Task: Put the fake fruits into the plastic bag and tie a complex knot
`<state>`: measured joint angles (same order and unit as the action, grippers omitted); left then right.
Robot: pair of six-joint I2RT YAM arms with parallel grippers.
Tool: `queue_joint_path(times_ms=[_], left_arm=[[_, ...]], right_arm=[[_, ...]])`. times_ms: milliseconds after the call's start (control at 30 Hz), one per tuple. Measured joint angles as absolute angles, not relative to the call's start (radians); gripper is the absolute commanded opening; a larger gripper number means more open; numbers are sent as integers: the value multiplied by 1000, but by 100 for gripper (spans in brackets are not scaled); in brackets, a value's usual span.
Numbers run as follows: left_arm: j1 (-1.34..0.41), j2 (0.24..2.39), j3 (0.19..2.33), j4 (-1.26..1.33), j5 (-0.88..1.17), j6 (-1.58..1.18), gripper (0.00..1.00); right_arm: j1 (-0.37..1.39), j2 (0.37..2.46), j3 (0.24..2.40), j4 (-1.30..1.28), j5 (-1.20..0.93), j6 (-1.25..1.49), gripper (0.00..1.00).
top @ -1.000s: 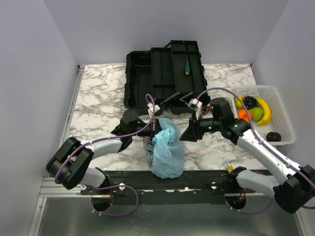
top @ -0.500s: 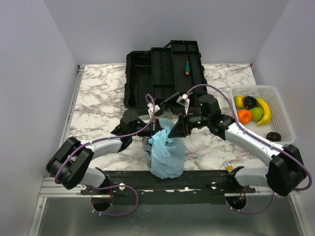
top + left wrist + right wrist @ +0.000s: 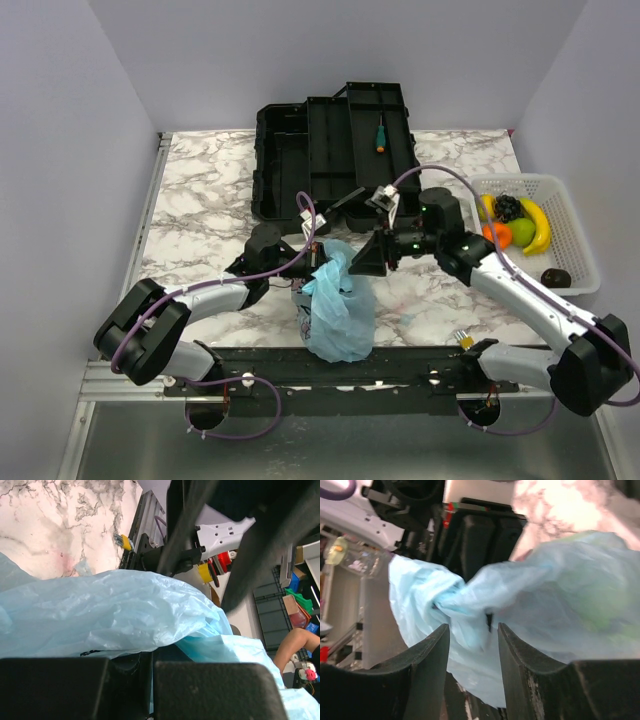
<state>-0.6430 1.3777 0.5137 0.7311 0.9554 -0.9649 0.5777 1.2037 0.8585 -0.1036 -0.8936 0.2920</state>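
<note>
Right arm has swung in from the basket side over the last second. The right gripper (image 3: 363, 258) now sits just beside the top of the plastic bag (image 3: 338, 312), opposite the left gripper (image 3: 307, 262). Judgement: the work has turned to the bag's mouth, gathering it for tying.

The bag stands at the near table edge, between the two arms. The white mesh basket (image 3: 575, 240) at right holds a banana (image 3: 538, 226), an orange (image 3: 495, 234), a green fruit (image 3: 521, 232) and grapes (image 3: 508, 207), so loading looks incomplete. A green tint shows through the bag wall in the right wrist view.

Right jaws are partly open and grip nothing; the bunched neck (image 3: 462, 611) lies just ahead of the gap. Left jaws are nearly together with a sliver of blue film between them, judged clamped on the bag. No finished knot is visible.
</note>
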Motion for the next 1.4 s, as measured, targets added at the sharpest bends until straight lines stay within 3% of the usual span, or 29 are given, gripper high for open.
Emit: queue_joint_path(times_ms=[200,333,433,767,833,1233,1300,1400], left_arm=[[-643,1378,514,731,955,-965,0],[-643,1378,514,732,955,-965,0],[-643,1378,514,732,955,-965,0],[-643,1378,516,731,955,-965,0],[-643,1378,516,731,955,-965,0],[-643,1378,516,727,956,-963,0],[-640,1377,516,710,958,-959,9],[-624,1368,515,690,961,-951,33]], right_arm=[[474,1125,859,-300,-876,165,50],[475,1117,843,-350,-898,126,60],[477,1127,824,-344,-924,136,65],[561,1231,816,-198,-937,194,64],[574,1243,816,-179,-937,199,60],[594,1253,816,-129,-931,197,7],[594,1250,816,-136,-931,186,1],[594,1243,816,-143,-928,174,1]])
